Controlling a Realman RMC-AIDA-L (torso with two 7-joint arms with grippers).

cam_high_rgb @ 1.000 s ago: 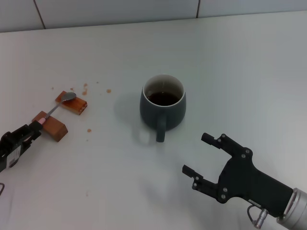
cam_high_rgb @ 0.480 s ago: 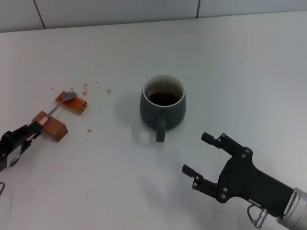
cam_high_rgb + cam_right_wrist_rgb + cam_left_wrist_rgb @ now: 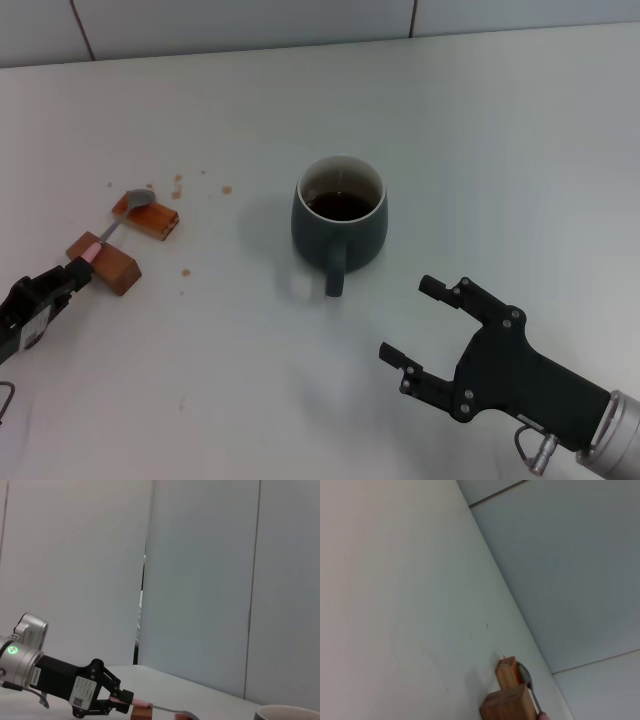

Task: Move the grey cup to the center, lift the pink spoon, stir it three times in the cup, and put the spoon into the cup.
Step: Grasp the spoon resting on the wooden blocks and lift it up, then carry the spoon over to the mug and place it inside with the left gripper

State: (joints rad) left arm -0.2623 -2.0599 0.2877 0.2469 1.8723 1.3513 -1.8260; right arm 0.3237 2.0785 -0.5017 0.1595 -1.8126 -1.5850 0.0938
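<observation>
From the head we look forward and down over the whole table (image 3: 520, 130), fairly high. Our left wrist camera sits low and close, looking along the tabletop past the two blocks (image 3: 510, 700) toward the wall. Our right wrist camera looks low across the table toward the left gripper (image 3: 125, 702). All three views share the blocks and spoon (image 3: 125, 215).

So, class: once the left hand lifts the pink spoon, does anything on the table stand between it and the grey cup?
Nothing visible does. The pink spoon rests across two brown blocks, its handle at the left hand; only small crumbs lie on the table toward the grey cup.
</observation>
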